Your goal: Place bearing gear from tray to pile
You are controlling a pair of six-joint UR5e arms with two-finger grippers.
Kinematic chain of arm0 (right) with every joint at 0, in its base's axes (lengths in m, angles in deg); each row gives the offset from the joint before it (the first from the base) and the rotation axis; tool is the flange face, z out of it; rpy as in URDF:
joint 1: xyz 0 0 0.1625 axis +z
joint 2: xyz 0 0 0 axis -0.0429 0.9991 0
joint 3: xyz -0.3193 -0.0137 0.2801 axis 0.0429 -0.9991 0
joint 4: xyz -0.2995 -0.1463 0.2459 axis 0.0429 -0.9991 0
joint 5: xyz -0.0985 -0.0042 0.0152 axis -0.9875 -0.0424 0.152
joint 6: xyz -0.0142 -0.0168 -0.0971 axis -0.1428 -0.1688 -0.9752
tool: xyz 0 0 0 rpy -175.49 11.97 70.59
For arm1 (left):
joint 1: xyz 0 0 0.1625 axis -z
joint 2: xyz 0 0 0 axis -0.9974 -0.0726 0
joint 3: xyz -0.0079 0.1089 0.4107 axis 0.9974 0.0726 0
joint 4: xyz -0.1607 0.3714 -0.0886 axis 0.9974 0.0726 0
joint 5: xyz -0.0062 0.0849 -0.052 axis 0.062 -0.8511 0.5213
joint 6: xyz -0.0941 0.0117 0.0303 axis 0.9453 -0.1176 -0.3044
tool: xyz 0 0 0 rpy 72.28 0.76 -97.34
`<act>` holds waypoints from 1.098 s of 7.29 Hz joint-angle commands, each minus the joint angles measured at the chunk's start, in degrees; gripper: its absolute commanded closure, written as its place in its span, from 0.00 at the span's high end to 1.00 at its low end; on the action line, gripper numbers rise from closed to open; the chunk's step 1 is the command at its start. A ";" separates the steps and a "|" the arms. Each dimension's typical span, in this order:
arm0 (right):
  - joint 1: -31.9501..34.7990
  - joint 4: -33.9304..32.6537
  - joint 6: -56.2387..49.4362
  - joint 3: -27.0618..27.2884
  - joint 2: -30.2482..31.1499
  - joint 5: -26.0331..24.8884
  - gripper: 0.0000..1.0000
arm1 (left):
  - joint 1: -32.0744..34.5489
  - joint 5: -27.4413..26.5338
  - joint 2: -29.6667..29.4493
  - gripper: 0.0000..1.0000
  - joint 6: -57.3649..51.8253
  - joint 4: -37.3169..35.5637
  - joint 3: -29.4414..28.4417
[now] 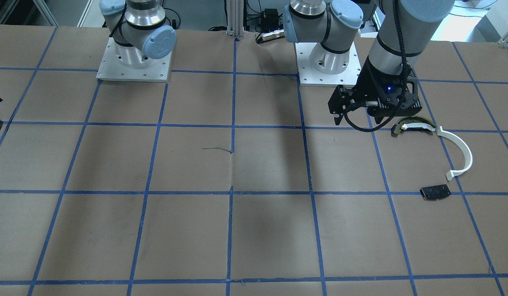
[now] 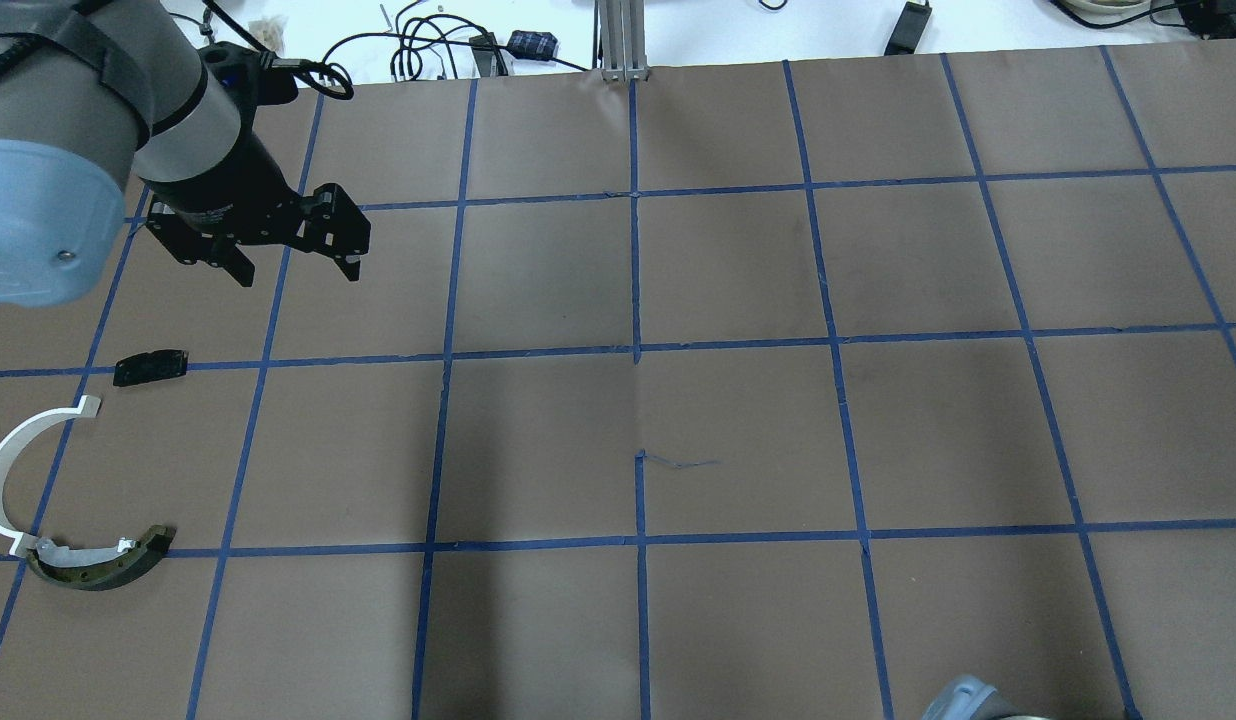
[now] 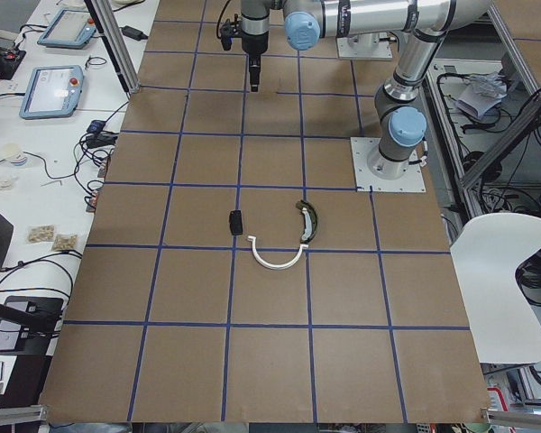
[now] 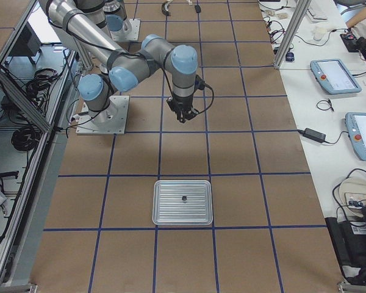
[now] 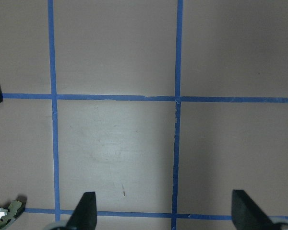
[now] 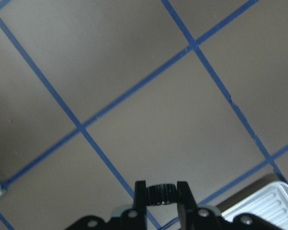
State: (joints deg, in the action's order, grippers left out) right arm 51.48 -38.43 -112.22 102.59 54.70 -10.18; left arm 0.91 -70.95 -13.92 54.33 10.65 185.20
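Note:
My right gripper point(image 6: 162, 191) is shut on a small black toothed bearing gear point(image 6: 162, 193) and holds it above the brown table; it also shows in the exterior right view point(image 4: 183, 115). The ribbed metal tray point(image 4: 171, 213) lies farther to my right, its corner in the right wrist view point(image 6: 273, 201), with one small dark part point(image 4: 184, 198) on it. The pile lies far off on my left: a white arc point(image 2: 8, 470), a dark curved piece with a cream strip point(image 2: 103, 565) and a flat black plate point(image 2: 150, 367). My left gripper point(image 2: 300, 275) hangs open and empty beyond the plate.
The table point(image 2: 738, 440) is brown paper marked with a blue tape grid. Both arm bases point(image 1: 134, 61) stand on metal plates at the robot's edge. Cables and tablets point(image 4: 335, 76) lie on the side bench. An upright aluminium post point(image 2: 623, 40) stands at the far edge.

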 commanded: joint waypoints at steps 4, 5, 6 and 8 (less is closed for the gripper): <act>34.42 -4.88 61.19 -5.22 -6.42 2.65 0.28 | 0.00 0.00 -0.01 1.00 -0.07 0.06 0.00; 39.53 -9.98 71.31 -6.97 -11.94 4.15 0.28 | 0.00 0.00 -0.01 1.00 0.02 -0.02 0.00; 44.88 -13.07 82.81 -9.16 -16.61 5.56 0.29 | 0.00 0.00 -0.01 1.00 -0.07 -0.03 0.00; 54.47 -29.09 104.00 -9.19 -27.93 5.66 0.29 | 0.00 0.00 -0.01 1.00 -0.07 0.06 0.00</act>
State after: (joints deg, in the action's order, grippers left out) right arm 99.72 -57.40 -22.39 93.73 34.04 -4.78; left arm 0.91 -70.95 -13.94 54.27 10.69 185.21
